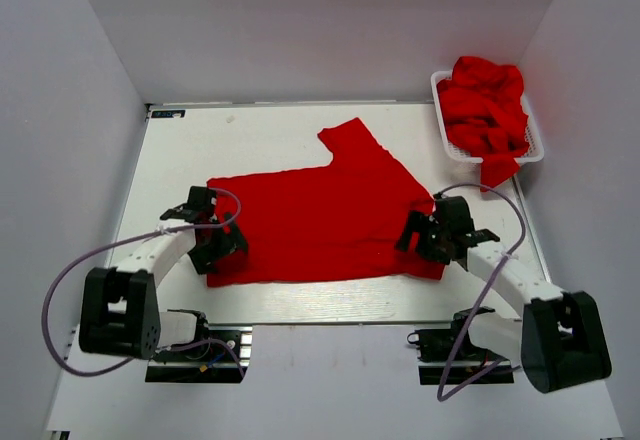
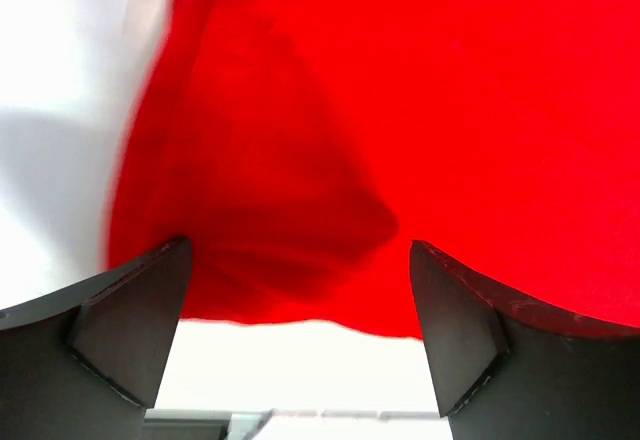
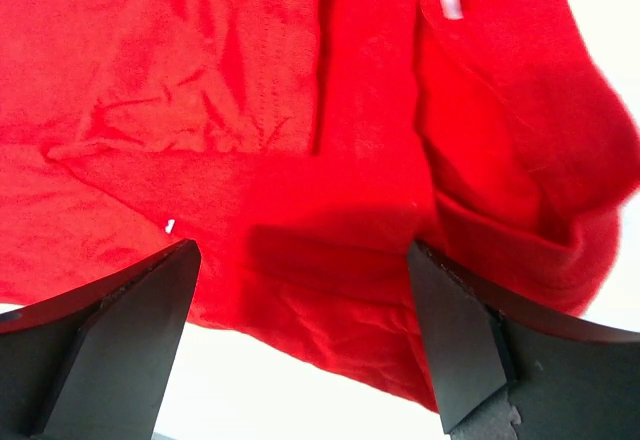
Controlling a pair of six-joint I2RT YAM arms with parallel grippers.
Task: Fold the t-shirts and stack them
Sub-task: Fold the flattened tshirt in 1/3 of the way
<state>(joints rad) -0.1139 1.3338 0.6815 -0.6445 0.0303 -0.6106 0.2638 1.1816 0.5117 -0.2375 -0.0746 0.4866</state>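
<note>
One red t-shirt lies spread on the white table, one sleeve pointing to the back. My left gripper is open above the shirt's near left corner; in the left wrist view the shirt's hem runs between the open fingers. My right gripper is open above the shirt's near right corner; in the right wrist view the creased red fabric and a folded edge lie between the fingers. More red t-shirts are heaped in the basket.
A white mesh basket stands at the back right of the table, one shirt hanging over its near rim. White walls enclose the table on three sides. Purple cables loop from both arms near the table's front edge.
</note>
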